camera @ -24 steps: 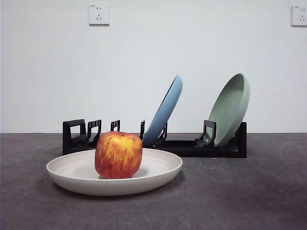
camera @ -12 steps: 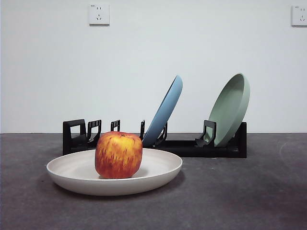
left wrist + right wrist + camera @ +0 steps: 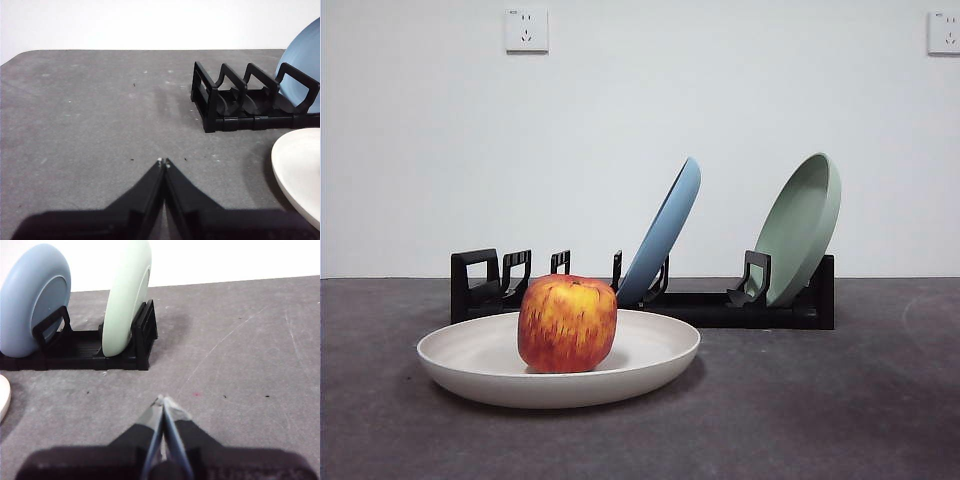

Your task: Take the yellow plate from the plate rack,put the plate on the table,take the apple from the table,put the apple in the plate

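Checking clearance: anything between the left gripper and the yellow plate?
Nothing. In the left wrist view only bare table separates the shut left gripper from the yellow plate; the plate rack stands farther off.

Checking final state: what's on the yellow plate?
The apple sits upright in the yellow plate, near its middle; nothing else shows. The apple hides the plate behind and beneath it. Both grippers are shut, away.

Red apple (image 3: pixel 567 323) streaked yellow-orange — cream plate (image 3: pixel 650 362), black rack (image 3: pixel 720 306), blue plate (image 3: pixel 665 232), sage-green plate (image 3: pixel 800 228), mottled grey bench (image 3: pixel 820 400).
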